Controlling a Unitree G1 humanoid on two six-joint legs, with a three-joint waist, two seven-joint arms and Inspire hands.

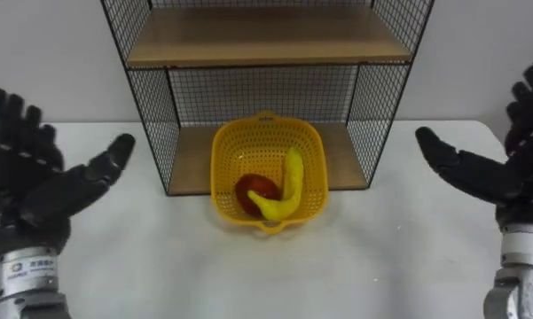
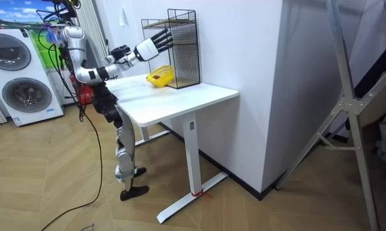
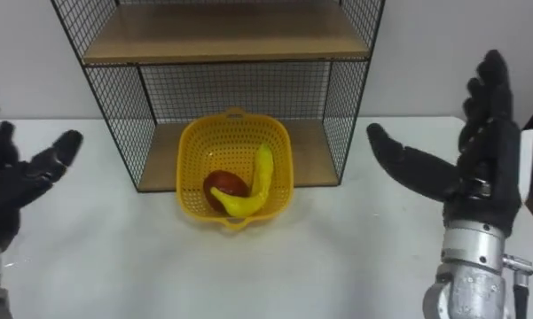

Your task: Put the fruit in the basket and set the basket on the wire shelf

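Left eye view: yellow plastic lattice basket [image 1: 223,167], centre frame, at the mouth of the lower bay of the black wire shelf [image 1: 151,97], on the white counter [image 1: 160,266]. It holds a yellow banana [image 1: 288,186] and a red apple [image 1: 255,188]. Flanking it, well apart: left hand [image 1: 22,199] at lower left and right hand [image 1: 514,173] at far right, both spread wide and empty.
Room view: robot stands at the counter's edge, arms raised.
Right eye view: same layout.
Handling, judged: light, slightly flexible, fruit free to roll. Grasp opposite rims and keep level.

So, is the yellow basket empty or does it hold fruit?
It holds fruit: a banana and a red fruit lie inside the yellow basket.
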